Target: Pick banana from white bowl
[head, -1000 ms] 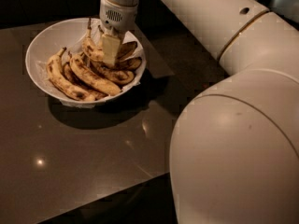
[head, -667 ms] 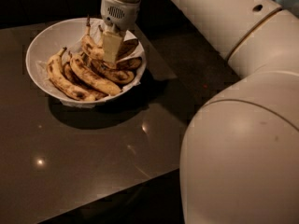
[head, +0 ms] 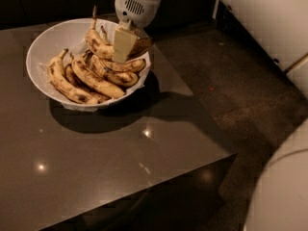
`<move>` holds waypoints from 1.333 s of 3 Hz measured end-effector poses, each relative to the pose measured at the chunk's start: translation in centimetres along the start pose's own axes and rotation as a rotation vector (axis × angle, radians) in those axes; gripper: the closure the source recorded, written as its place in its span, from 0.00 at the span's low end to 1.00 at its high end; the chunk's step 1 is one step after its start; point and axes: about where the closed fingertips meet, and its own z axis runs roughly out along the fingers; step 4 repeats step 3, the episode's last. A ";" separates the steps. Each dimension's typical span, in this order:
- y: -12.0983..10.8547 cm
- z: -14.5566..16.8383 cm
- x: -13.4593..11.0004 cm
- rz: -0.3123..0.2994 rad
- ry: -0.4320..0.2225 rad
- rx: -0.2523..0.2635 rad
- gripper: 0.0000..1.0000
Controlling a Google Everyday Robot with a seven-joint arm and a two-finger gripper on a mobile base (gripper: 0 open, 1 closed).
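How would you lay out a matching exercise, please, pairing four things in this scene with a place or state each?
1 gripper
2 banana
3 white bowl
4 table

a dark and glossy, showing light spots
b on the table's far left part, paper-lined
c brown-spotted, stem pointing up
d over the bowl's far right side, at the banana

Pairs: 1-d, 2-c, 3-b, 4-a

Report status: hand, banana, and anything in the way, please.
Hand over white bowl, shut on banana. Banana stem up, at bowl's far side. Other bananas crowd close below.
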 end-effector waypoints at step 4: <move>7.9 -2.5 4.1 0.184 0.006 -0.004 1.00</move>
